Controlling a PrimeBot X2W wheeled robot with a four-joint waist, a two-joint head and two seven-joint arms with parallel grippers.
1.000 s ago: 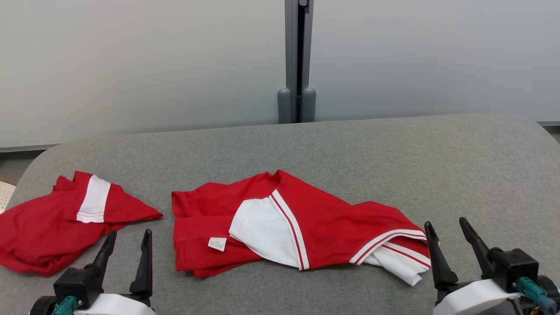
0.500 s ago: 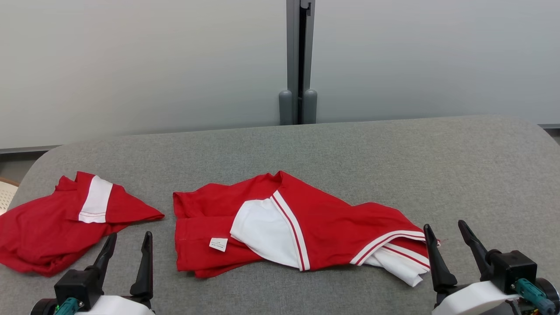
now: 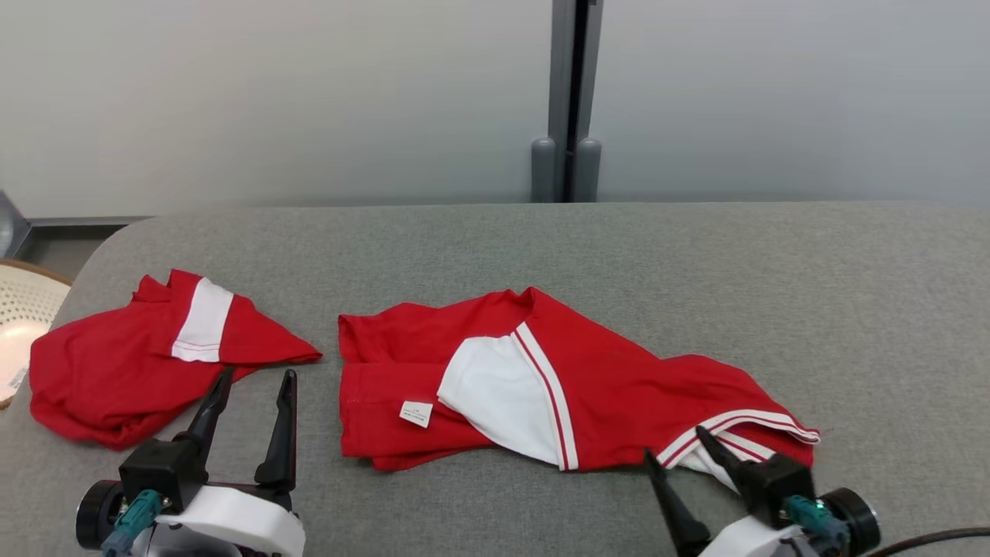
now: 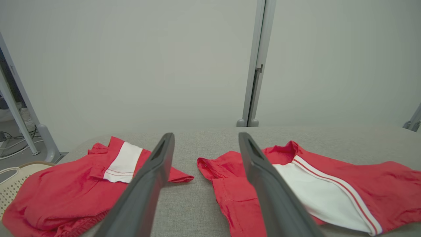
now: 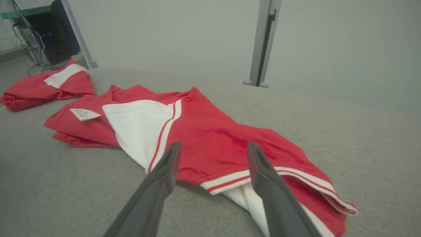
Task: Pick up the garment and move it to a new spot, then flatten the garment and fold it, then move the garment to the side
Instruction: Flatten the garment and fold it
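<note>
Fingers of the right gripper (image 3: 674, 442), spread wide, now reach the striped hem of the red-and-white garment (image 3: 603, 387); a second ago they stood off its right end. The head camera has swung too, so the whole scene looks shifted. The left gripper (image 3: 257, 373), likewise spread and holding nothing, points toward the gap beside a second red garment (image 3: 116, 371). The garment lies crumpled midway across the grey padded surface (image 3: 541, 247), with pale wall panels (image 3: 271, 93) and a grey post (image 3: 572, 77) behind it and a woven basket (image 3: 23, 309) at the left edge.
</note>
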